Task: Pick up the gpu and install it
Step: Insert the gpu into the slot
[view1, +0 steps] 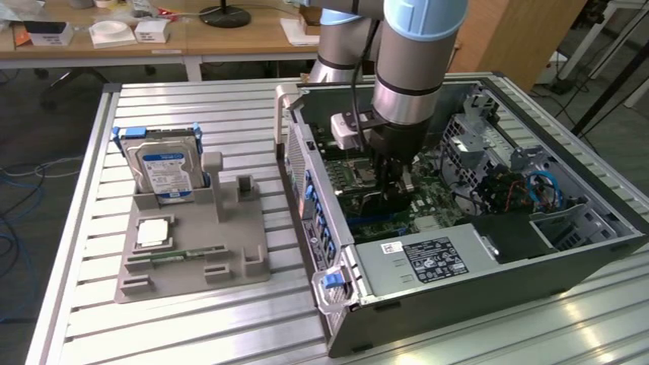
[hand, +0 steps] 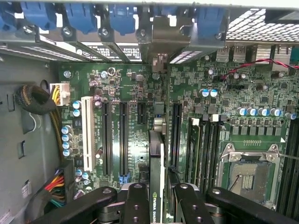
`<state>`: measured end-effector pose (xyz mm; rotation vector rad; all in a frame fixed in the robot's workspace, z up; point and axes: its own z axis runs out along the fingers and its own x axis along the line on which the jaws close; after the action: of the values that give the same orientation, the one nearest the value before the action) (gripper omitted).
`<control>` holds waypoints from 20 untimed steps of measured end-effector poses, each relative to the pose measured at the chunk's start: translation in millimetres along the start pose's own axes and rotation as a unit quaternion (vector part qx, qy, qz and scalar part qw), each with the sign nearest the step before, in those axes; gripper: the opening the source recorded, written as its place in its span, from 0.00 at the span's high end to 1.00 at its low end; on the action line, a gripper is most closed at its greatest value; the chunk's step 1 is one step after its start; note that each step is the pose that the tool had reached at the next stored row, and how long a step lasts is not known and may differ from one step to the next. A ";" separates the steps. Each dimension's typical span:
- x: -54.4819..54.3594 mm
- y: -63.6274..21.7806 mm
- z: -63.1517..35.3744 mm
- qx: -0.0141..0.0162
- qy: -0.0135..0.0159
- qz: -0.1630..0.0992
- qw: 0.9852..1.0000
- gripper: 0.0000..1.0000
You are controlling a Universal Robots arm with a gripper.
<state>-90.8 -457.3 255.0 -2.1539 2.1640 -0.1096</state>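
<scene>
gpu (hand: 157, 186): held edge-on between the half-closed jaws of the gripper (hand: 158, 200), kept upright over the motherboard (hand: 126, 135) slots for insertion.

Robot arm (view1: 411, 57) of thick silver-grey tubes, pale blue plastic joint cap, dark band above the wrist, small white box mounted at the wrist, black gripper (hand: 156, 198) with two matte black fingers (hand: 138, 205), round screw heads along the linkage bars
</scene>
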 end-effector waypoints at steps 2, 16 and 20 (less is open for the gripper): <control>0.0 0.2 1.3 0.000 0.000 0.000 1.000 0.74; 0.0 0.7 3.0 0.001 0.000 0.000 1.000 0.74; 0.1 1.3 6.2 0.001 0.000 0.000 1.000 0.74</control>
<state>-91.4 -457.4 248.7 -2.1538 2.1631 -0.1121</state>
